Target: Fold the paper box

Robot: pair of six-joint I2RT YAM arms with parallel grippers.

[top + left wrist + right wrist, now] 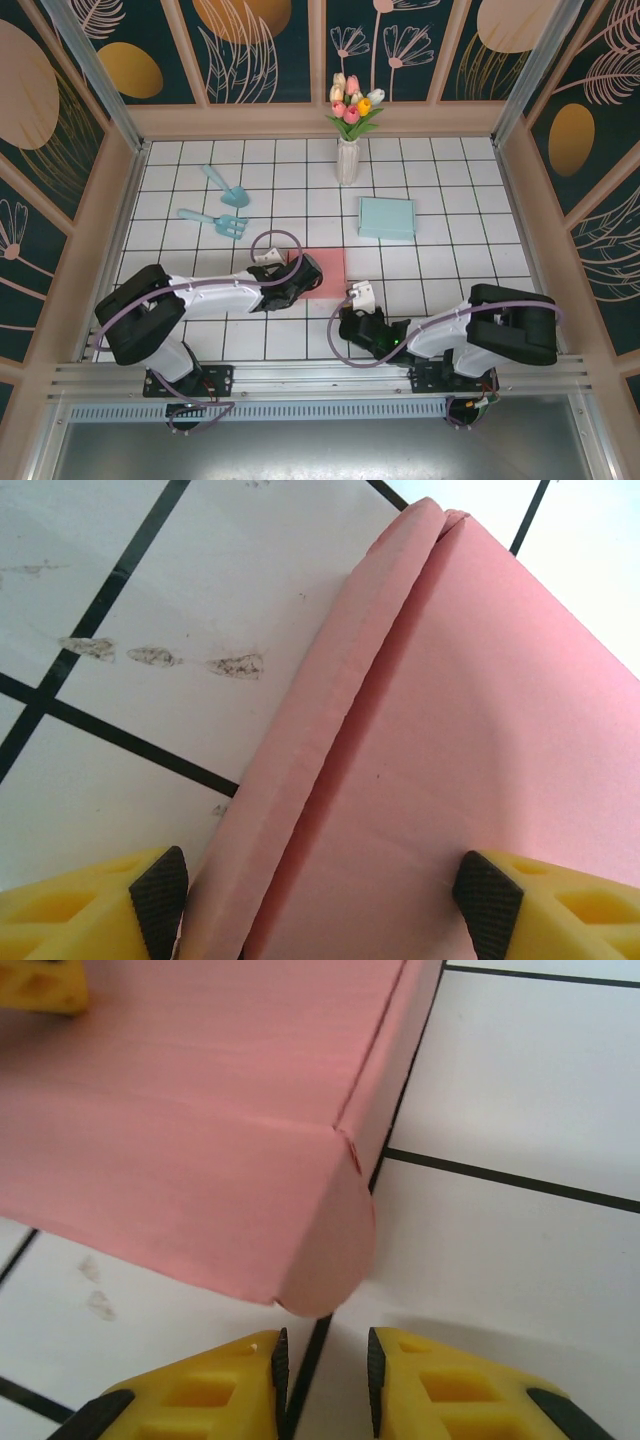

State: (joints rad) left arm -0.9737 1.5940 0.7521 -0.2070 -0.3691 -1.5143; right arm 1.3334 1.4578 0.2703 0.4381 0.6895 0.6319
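On the left of the white tiled table [450, 190] lie two teal garden tools, a trowel [226, 186] and, nearer the arms, a hand fork [213, 220], close together but apart. The left arm reaches rightward across the tiles from its base.

The left hand [323, 898] is at the left edge of the pink paper box [330, 272], which lies flat near the table's middle, in front of the two arms. In the left wrist view its jaws stand wide. One of the black pads [160, 898] sits just outside the box's doubled-over left rim and the other over the flat pink panel, so the rim lies between them. It is spread open rather than gripping anything.

Behind the box, toward the back wall, a pale vase [347, 160] stands upright with pink, white and yellow tulips [352, 105].

The right hand [325, 1380] hovers low just off the box's near right corner, where a rounded flap curls down to the table. Its yellow fingers are almost together, leaving a slim gap with only a tile line showing through. It holds nothing and does not touch the box.

Further right and back, a flat light-blue box [387, 217] rests well apart from the pink one.
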